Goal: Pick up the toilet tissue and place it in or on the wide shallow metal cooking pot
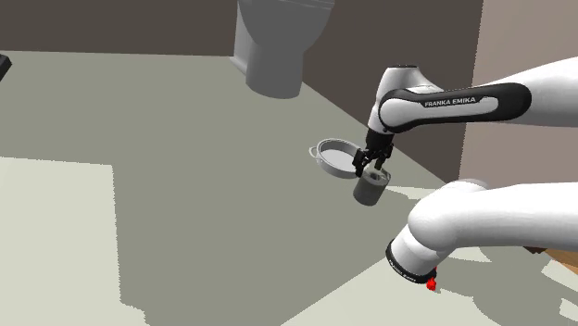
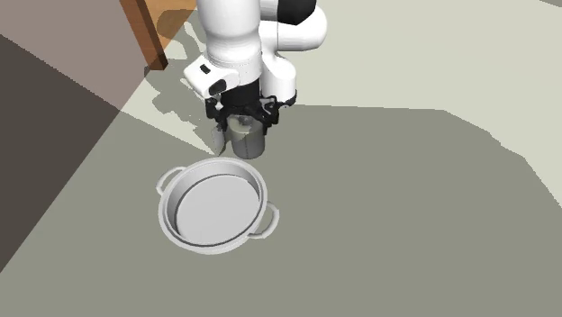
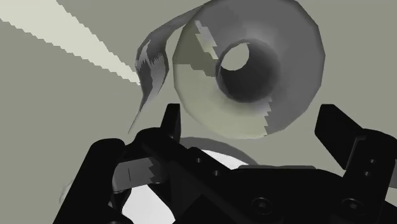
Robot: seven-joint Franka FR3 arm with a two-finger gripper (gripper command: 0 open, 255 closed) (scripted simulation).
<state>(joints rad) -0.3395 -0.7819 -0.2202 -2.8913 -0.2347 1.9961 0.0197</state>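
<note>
Beside pot (image 2: 214,165), tissue roll (image 2: 245,141) under spread end effector (image 1: 372,169); toilet (image 1: 278,42) well apart

I see the tissue roll (image 3: 203,111) in pale grey, with a darker core and blotchy off-white patches on its end. The pot (image 2: 214,209) is light grey, its base nearly white. The floor (image 1: 232,139) reads olive-grey with a cream patch (image 1: 56,241). The tool (image 1: 373,169) is black, and the arm (image 1: 556,83) is white with dark joints.
</note>
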